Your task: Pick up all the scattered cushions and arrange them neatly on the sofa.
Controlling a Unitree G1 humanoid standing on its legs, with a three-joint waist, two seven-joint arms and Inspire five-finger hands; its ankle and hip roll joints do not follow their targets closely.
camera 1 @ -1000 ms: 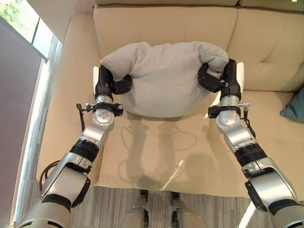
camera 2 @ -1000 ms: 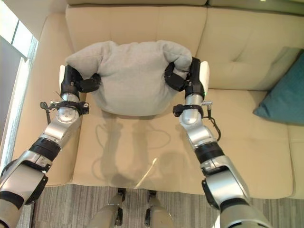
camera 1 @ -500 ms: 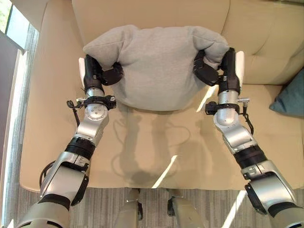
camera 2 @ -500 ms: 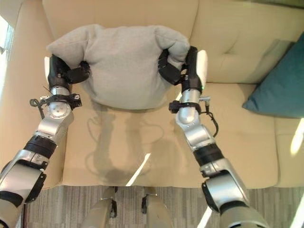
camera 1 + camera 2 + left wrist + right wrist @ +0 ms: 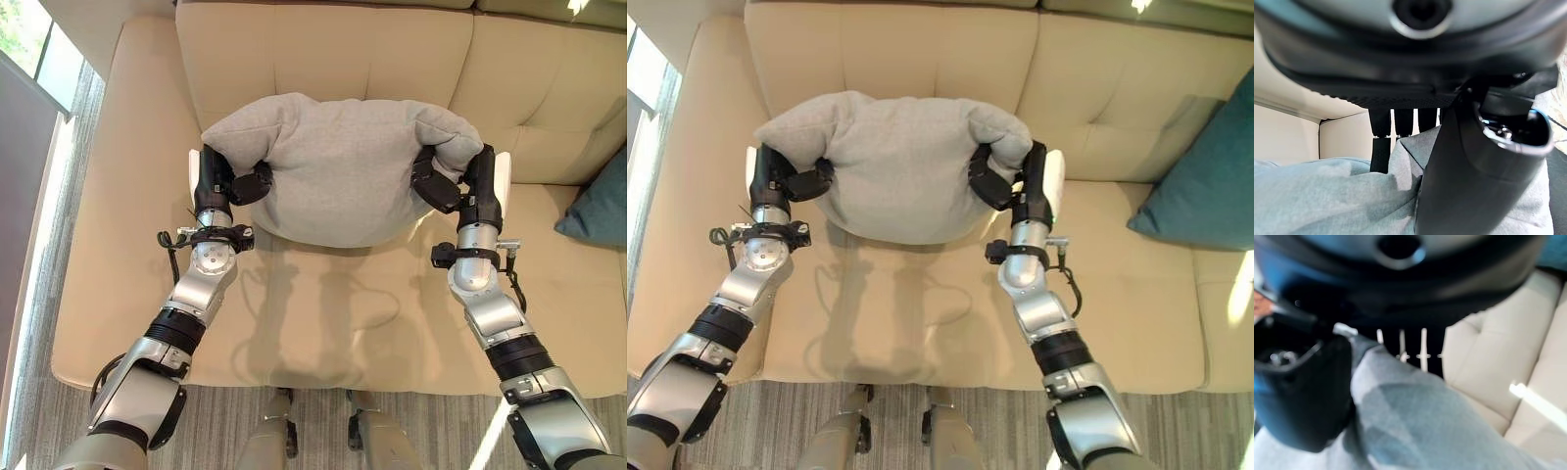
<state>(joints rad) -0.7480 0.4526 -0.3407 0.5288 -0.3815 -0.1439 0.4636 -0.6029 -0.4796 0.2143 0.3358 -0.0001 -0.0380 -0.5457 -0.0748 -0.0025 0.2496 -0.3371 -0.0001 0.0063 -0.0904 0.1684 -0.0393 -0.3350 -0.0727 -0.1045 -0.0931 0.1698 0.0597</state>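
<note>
The wide cream leather sofa point(image 5: 323, 323) spans the head views, its tufted backrest running along the far side, its padded armrest on the robot's left, and its front edge meeting the grey striped carpet point(image 5: 421, 431) nearest the robot. The seat in front of the arms lies bare right up to that front edge, and bare seat also stretches off to the robot's right. At the right end of that stretch a teal fabric cushion point(image 5: 1205, 186) leans against the backrest, well apart from the arms; the right eye view shows most of it, while the left eye view catches just a sliver at its margin. A large light grey, soft knitted square cushion point(image 5: 343, 166) is held up between both arms in front of the backrest's leftmost panel, its lower edge just over the seat; whether it touches the seat cannot be told. Its top corners bulge and fold over where it is squeezed, and its face is smooth with a faint crease. The left hand point(image 5: 223, 181) clamps the cushion's left side, thumb curled into the cloth, and the right hand point(image 5: 460, 186) does the same on the opposite side. The left wrist view shows that hand's dark fingers point(image 5: 1380, 147) laid over the grey cloth with the thumb pressing in, and the right wrist view shows cloth bunched against its thumb.
</note>
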